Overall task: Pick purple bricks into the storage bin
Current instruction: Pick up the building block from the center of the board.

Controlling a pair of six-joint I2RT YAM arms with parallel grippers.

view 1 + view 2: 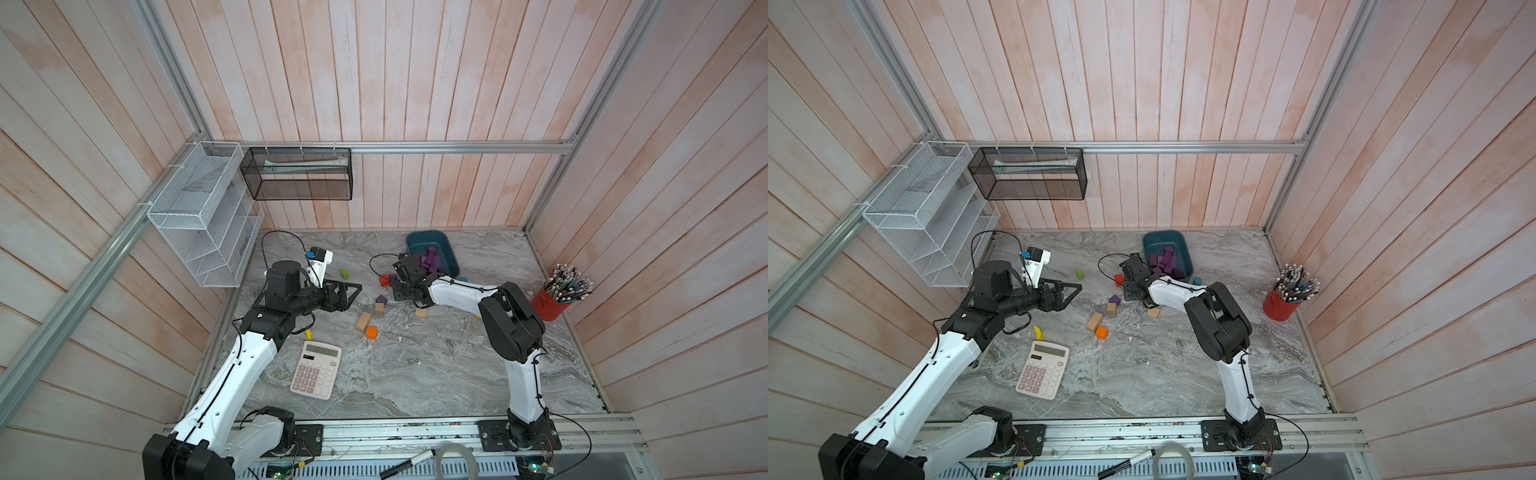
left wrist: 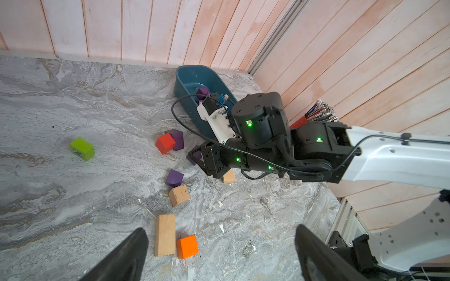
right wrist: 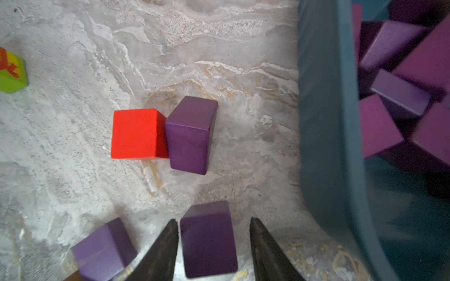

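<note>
On my far left, the left gripper [image 1: 351, 296] hung above the marble table [image 1: 415, 365] with its jaws spread wide and nothing between them. In front of it lay a pink calculator [image 1: 316, 370], and beyond it a green block [image 1: 344, 274] sat alone.

Toward the middle I saw a long tan block [image 1: 363, 322] with an orange cube [image 1: 372, 332] touching its near end, and a tan cube [image 1: 379, 308] just behind them. A loose purple brick [image 1: 381, 299] lay against that tan cube's far side.

Further right, a red cube [image 3: 136, 133] stood pressed against an upright purple brick [image 3: 191, 136]. The right gripper [image 3: 213, 220] was down at the table just outside the storage bin [image 3: 326, 121]. Its jaws straddled another purple brick, the flanked brick [image 3: 208, 240]. One finger sat at the brick's side. I could see a gap between the brick and the other finger, so the jaws had not pinched it.

The bin stood at the back of the table, right of centre. A heap of purple bricks [image 1: 430, 259] filled its near end. A red pencil cup [image 1: 550, 305] stood at the far right edge.
</note>
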